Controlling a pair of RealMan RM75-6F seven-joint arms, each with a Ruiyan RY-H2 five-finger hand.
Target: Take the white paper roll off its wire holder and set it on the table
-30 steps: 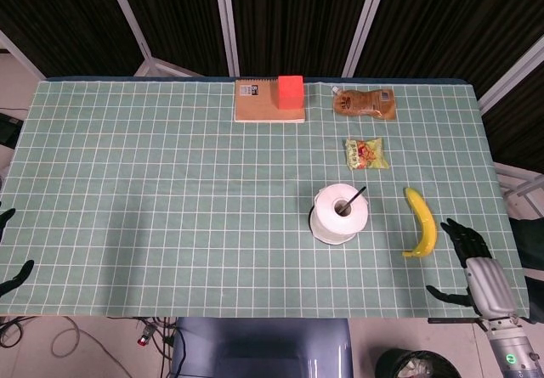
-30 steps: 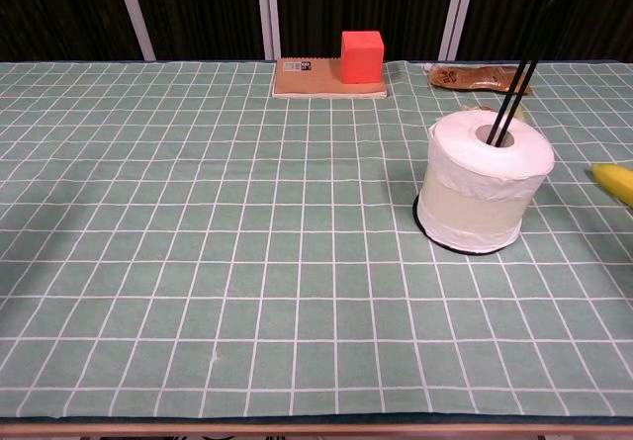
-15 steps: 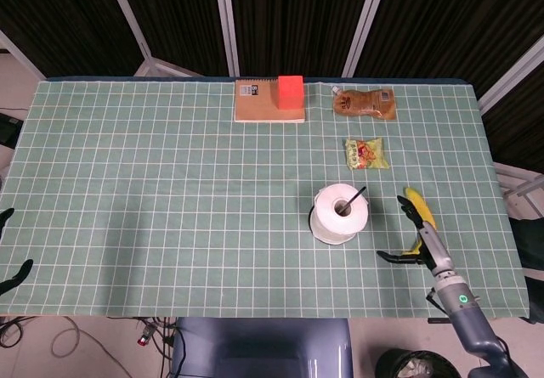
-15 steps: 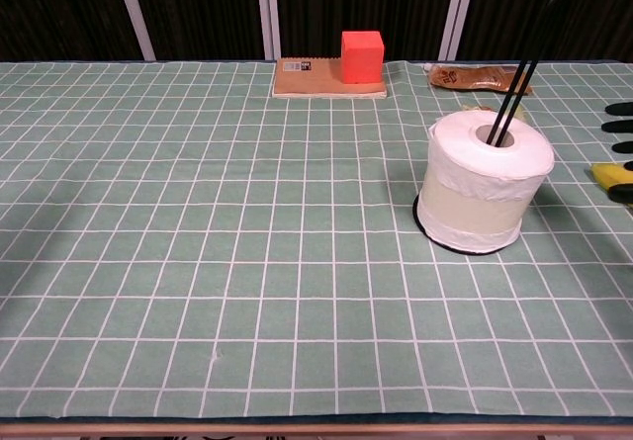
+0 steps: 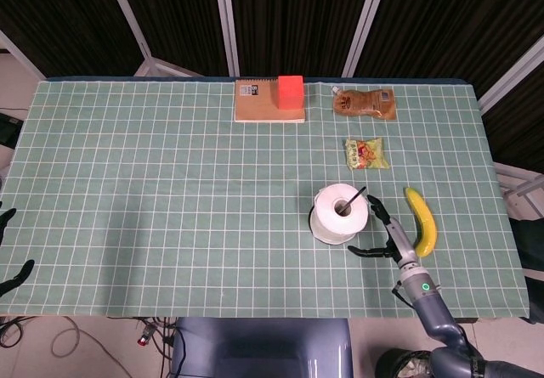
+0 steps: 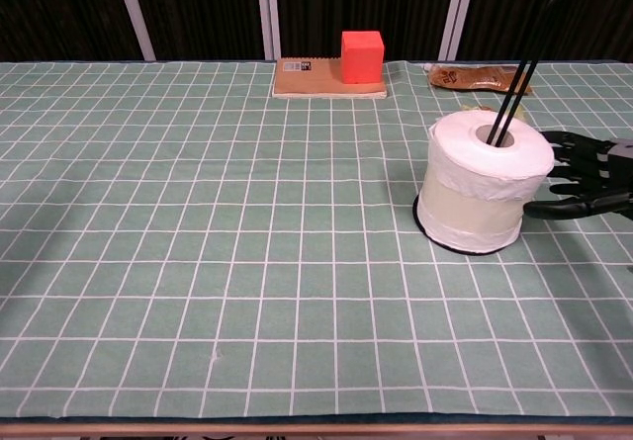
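The white paper roll [image 5: 341, 212] [image 6: 487, 193] stands upright on its black wire holder [image 6: 519, 74], whose rods rise through the core. My right hand [image 5: 385, 235] [image 6: 584, 173] is open beside the roll's right flank, fingers spread toward it and close to it, with nothing held. Contact with the paper cannot be told. At the table's left edge, only the dark fingertips [image 5: 7, 217] of my left hand show, apart and holding nothing.
A banana [image 5: 422, 220] lies just right of my right hand. Behind the roll are a yellow snack packet [image 5: 366, 153], a brown pouch [image 5: 365, 104] and an orange-red cube [image 5: 291, 92] on a brown notebook [image 5: 259, 104]. The green checked tablecloth [image 5: 170, 183] covers the table.
My right hand has swept left from the table's right edge, past the banana, to the roll's right side. The roll and left hand have not moved.
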